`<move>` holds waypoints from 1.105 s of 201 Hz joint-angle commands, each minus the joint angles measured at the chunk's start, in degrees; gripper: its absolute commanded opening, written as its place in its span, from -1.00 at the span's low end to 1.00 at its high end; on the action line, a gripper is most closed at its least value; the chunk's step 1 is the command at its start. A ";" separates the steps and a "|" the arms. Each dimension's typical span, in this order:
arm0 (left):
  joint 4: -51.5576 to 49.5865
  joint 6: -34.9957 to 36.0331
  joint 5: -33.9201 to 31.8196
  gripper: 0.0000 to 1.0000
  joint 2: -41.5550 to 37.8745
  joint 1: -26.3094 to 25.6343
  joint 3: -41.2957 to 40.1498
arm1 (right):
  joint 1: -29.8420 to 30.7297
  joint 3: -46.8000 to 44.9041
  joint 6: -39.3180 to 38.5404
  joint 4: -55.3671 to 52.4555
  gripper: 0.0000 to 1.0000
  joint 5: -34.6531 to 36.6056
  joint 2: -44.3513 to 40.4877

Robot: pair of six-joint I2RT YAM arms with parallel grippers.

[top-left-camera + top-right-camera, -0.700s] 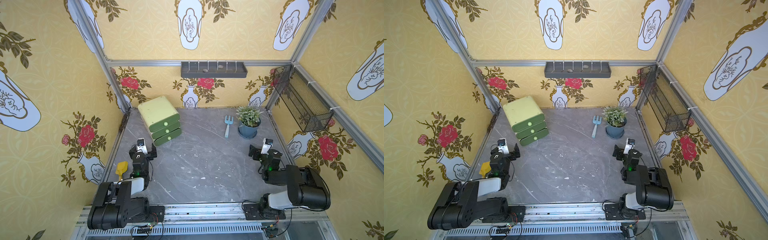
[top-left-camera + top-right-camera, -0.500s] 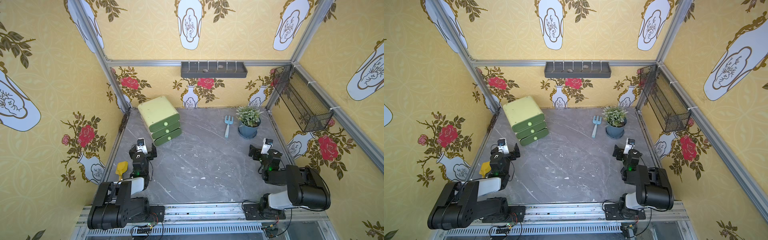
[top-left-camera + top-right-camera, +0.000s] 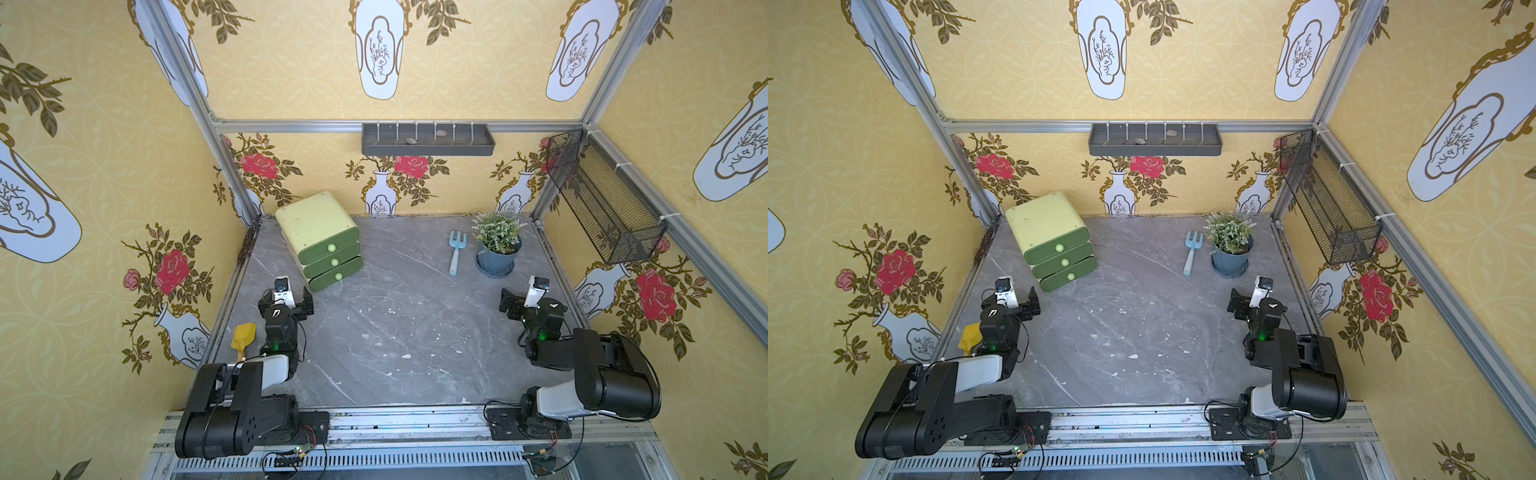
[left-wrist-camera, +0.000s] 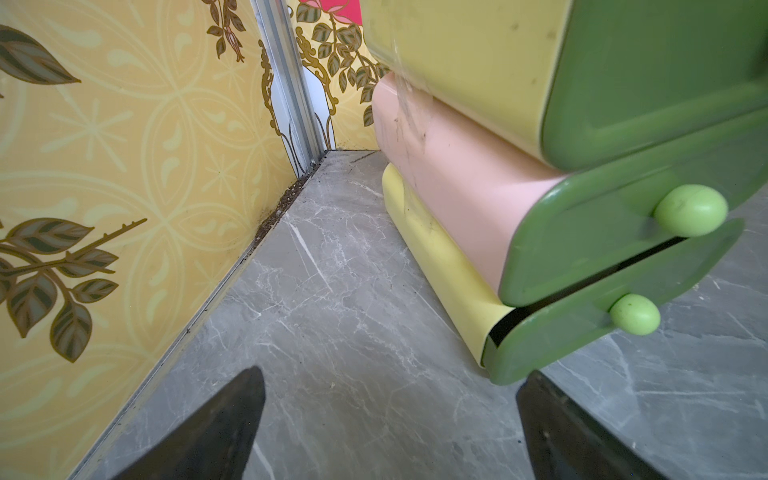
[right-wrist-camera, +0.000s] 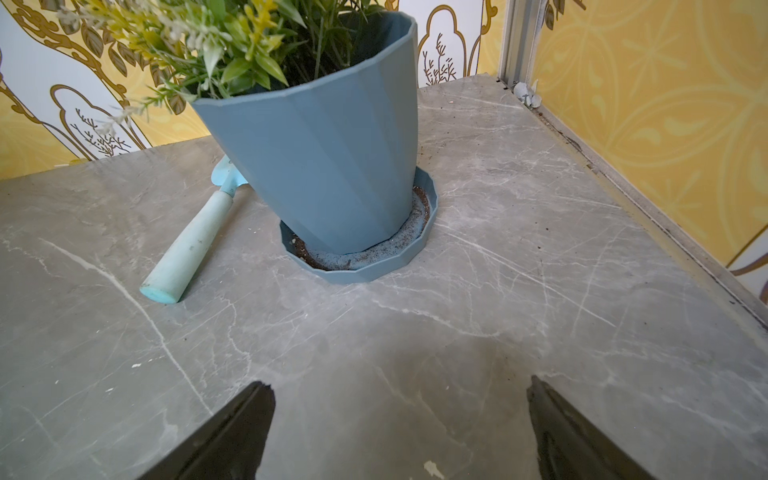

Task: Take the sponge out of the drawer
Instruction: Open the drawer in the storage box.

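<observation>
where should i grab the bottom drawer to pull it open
Grip the round pale knob on the bottom drawer, coming head-on at the drawer's front with a jaw on either side. The knob is the only part that sticks out of the smooth green face, and the open left gripper is close to it.

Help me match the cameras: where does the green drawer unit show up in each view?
In a top view: drawer unit at back left of the table, by the corner.
In a top view: drawer unit, same back-left spot.
Left wrist: drawer unit close up, side and front showing.
Right wrist: not in it.
Shared landmark: aluminium corner post beside it; right wrist lacks it.
</observation>
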 commanded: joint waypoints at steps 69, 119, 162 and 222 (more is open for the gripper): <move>-26.50 -3.39 -13.50 1.00 -34.78 -6.48 1.20 | 8.48 8.65 1.70 -24.56 0.95 14.18 -19.47; -47.67 -14.28 -12.97 1.00 -51.29 -8.69 8.71 | 8.73 15.85 10.64 -40.33 0.95 13.51 -28.59; -61.65 -21.43 -3.94 1.00 -51.47 -8.72 19.90 | 8.02 22.56 12.57 -51.51 0.95 6.23 -31.82; -70.75 -16.78 18.09 1.00 -48.77 -8.70 31.48 | 11.62 29.90 14.72 -58.39 0.95 -6.82 -30.72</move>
